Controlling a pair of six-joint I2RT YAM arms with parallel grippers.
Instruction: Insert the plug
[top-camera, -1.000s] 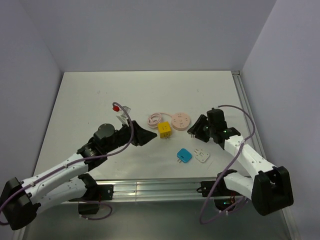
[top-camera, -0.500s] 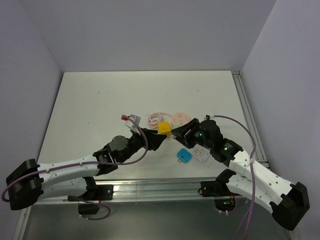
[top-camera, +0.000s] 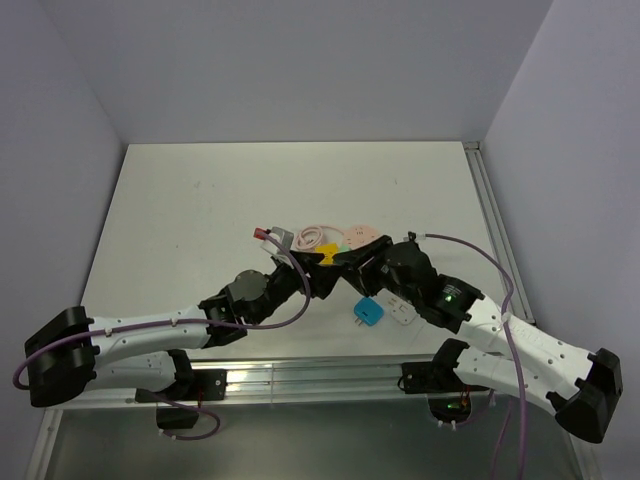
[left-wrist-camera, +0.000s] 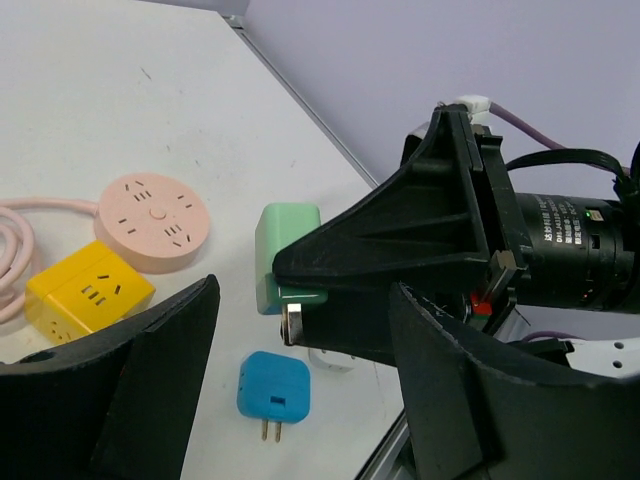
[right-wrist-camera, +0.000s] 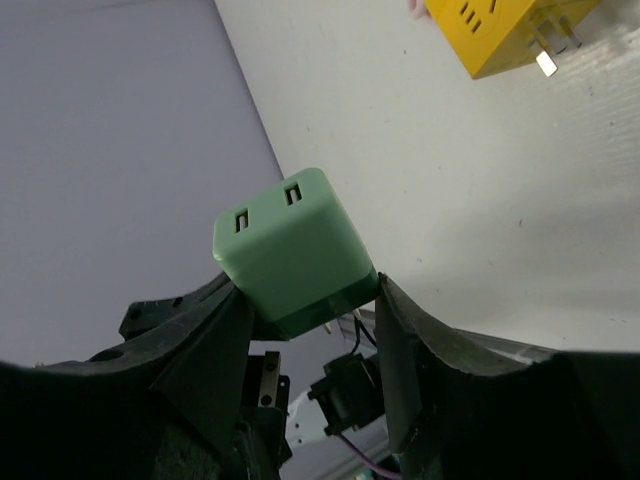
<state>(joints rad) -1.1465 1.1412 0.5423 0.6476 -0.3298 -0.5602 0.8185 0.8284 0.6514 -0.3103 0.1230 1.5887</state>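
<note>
green plug clamped in right pincer

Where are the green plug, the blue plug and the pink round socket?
green plug (right-wrist-camera: 290, 250), right wrist view, on its front face.
blue plug (left-wrist-camera: 273, 385), left wrist view, middle of its body.
pink round socket (left-wrist-camera: 155, 218), left wrist view, centre of its top.

One each: green plug, blue plug, white plug, yellow socket, pink socket.
</note>
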